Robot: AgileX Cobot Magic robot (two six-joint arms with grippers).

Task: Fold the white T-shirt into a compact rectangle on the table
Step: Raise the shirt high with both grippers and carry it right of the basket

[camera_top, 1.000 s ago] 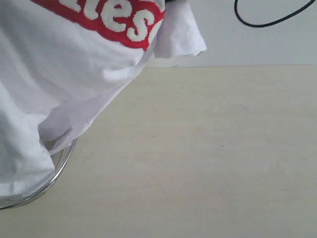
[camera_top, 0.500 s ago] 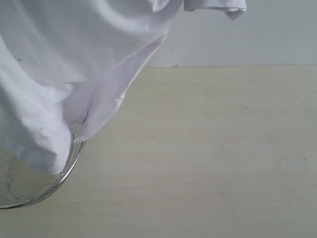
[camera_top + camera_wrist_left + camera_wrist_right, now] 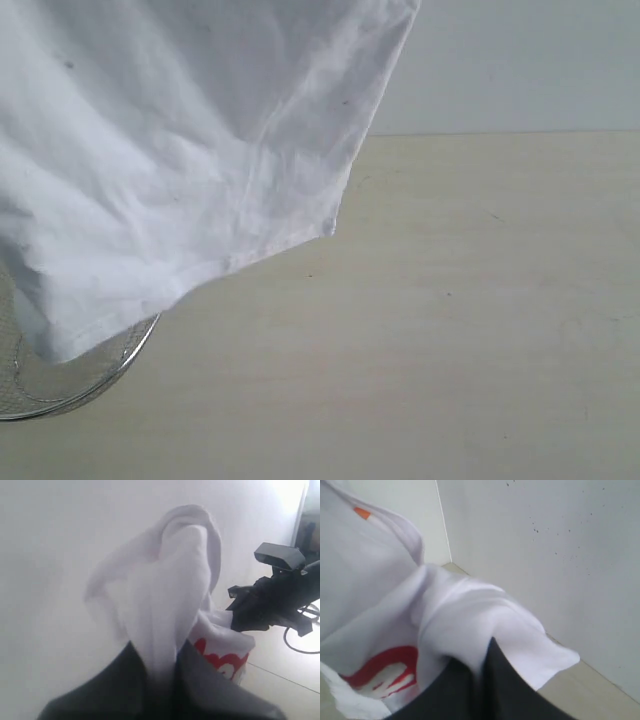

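**Shirt Hanging Up Over the Table**

The white T-shirt (image 3: pixel 180 150) is hanging in the air above the table (image 3: pixel 480 330). Its lowest corner is dangling in front of a wire basket (image 3: pixel 60 385) at the table's left side. The left gripper (image 3: pixel 160 672) is pinching a bunch of the cloth between tight jaws. The right gripper (image 3: pixel 480 672) is pinching another fold the same way. Red letters (image 3: pixel 382 672) and an orange tag (image 3: pixel 362 513) are showing near it.
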